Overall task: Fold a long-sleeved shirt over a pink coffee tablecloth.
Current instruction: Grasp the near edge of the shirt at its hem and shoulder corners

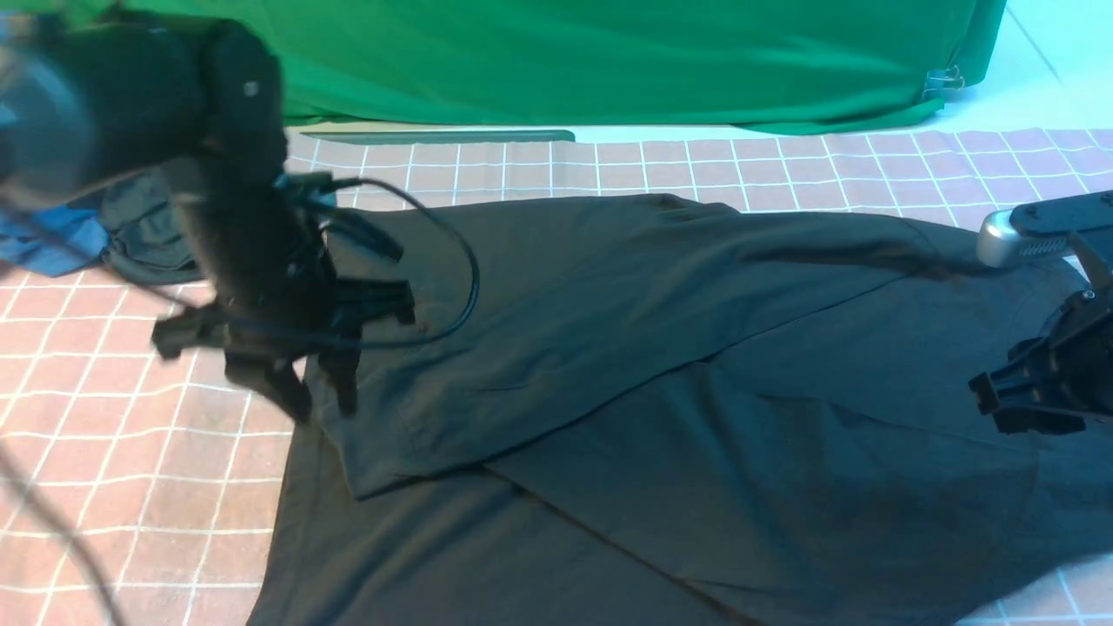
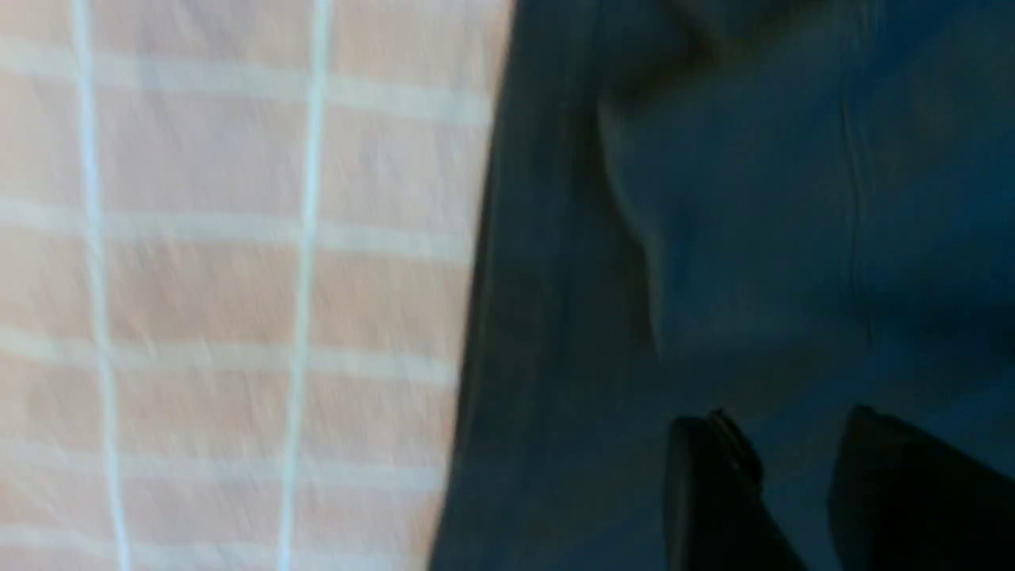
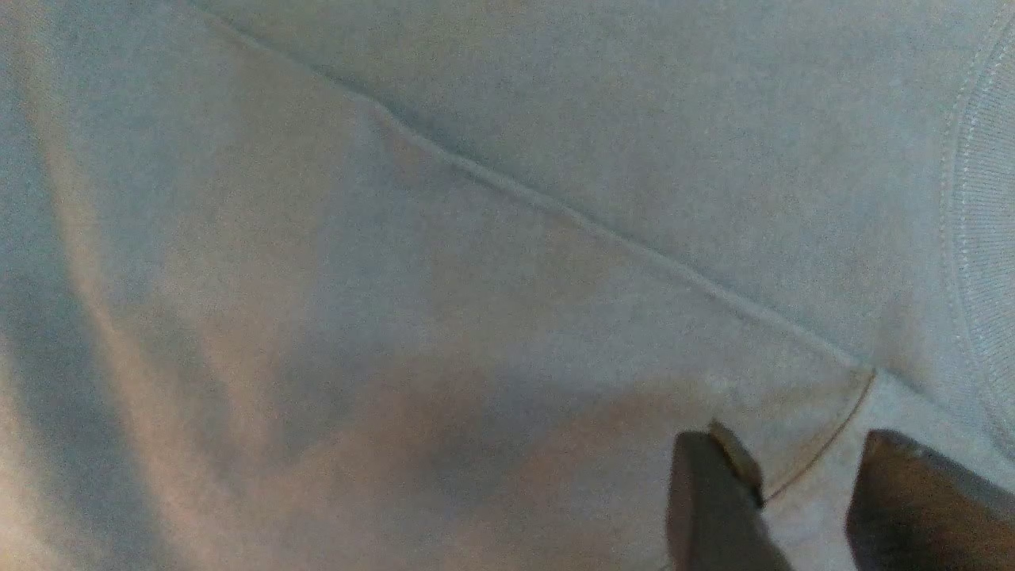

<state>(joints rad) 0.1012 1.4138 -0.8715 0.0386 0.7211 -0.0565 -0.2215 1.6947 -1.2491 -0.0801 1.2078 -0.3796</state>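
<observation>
Left tool (image 1: 323, 409): points down at the left edge of the long-sleeved shirt (image 1: 661, 365), fingers moderately apart. In the left wrist view the gap between the fingers (image 2: 714, 492) shows only shirt cloth lying beyond it; nothing is gripped.

Right tool (image 1: 989, 407): positioned over the right part of the shirt, fingers likewise moderately apart. The right wrist view shows a seam and a ribbed collar band beyond the fingertips (image 3: 718, 492); no cloth is pinched.

Shirt: black, lying spread on the pink coffee tablecloth (image 1: 130, 452), which covers the desk. An upper layer is folded over the body, with its edge running diagonally to a corner near the left side.

Other items: a plain green cloth (image 1: 609, 61) hangs beyond the far edge of the tablecloth. A small dark garment (image 1: 143, 235) and a blue garment (image 1: 43, 239) lie bunched together at far left, apart from the shirt and partly hidden by the left arm.
</observation>
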